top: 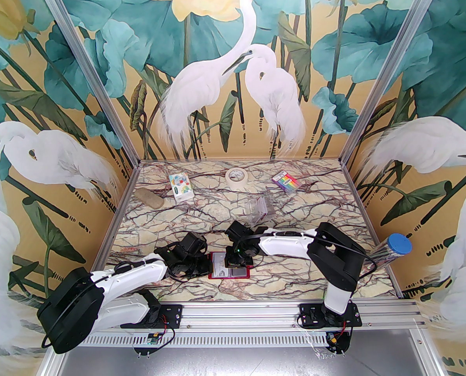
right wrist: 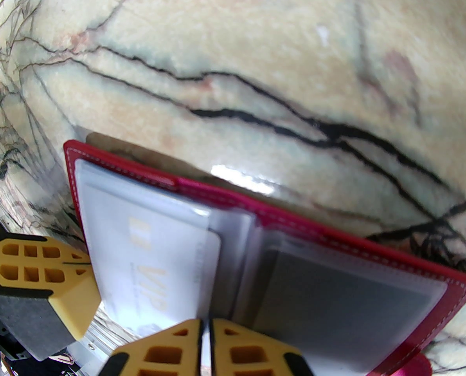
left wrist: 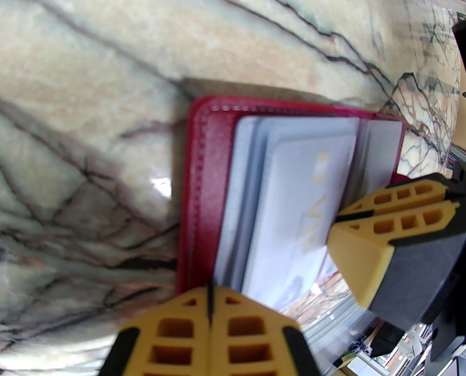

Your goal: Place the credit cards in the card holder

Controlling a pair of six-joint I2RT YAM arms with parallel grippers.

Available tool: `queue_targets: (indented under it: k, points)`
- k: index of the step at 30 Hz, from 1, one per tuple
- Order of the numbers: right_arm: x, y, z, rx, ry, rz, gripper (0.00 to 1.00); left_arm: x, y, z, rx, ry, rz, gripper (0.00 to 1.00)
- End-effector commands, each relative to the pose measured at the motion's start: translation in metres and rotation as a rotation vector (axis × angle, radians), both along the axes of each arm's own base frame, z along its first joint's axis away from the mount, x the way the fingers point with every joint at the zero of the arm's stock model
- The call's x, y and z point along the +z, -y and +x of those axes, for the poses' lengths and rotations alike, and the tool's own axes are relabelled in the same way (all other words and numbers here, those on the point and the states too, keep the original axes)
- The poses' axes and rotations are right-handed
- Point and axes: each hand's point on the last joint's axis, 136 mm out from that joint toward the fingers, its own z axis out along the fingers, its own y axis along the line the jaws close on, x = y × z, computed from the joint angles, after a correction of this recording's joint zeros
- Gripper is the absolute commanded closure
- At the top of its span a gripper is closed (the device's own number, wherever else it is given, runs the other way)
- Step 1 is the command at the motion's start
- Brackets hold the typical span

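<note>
Red card holder (right wrist: 334, 241) is best braced at nine o'clock by the closed left gripper (left wrist: 209, 300), the credit card (right wrist: 154, 272) nudged home by the closed right gripper (right wrist: 205, 323).

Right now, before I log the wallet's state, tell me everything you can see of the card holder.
The card holder is a dark red, leather-look wallet with pale stitching, lying open and flat on the marble table. Its clear plastic sleeves fan from the spine; one holds a pale card marked VIP. The left gripper is shut at its edge, the right gripper shut at the sleeves; whether either pinches it is unclear.
</note>
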Motion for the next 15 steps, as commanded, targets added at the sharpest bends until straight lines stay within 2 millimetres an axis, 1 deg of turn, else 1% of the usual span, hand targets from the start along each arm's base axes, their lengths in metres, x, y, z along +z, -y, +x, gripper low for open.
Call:
queue_targets:
  k: [1,4,6,9,12,15]
  points:
    - [-0.018,0.011,-0.002,-0.006,-0.013,-0.05,0.9,-0.015,-0.015,-0.008,0.026,-0.023,0.07,1.0]
    - [-0.023,0.013,-0.004,-0.008,-0.022,-0.059,0.9,-0.01,-0.016,-0.006,0.034,-0.007,0.068,0.98]
    - [-0.025,0.014,-0.005,-0.009,-0.026,-0.063,0.9,-0.003,-0.017,-0.004,0.04,0.01,0.067,0.97]
    - [-0.026,0.015,-0.005,-0.01,-0.026,-0.064,0.9,0.01,-0.018,0.001,0.052,0.05,0.055,0.91]
    - [-0.025,0.014,-0.005,-0.009,-0.027,-0.059,0.91,0.02,-0.018,0.004,0.056,0.074,0.048,0.89]
    - [-0.024,0.014,-0.004,-0.012,-0.024,-0.056,0.91,0.024,-0.014,0.005,0.054,0.078,0.027,0.89]
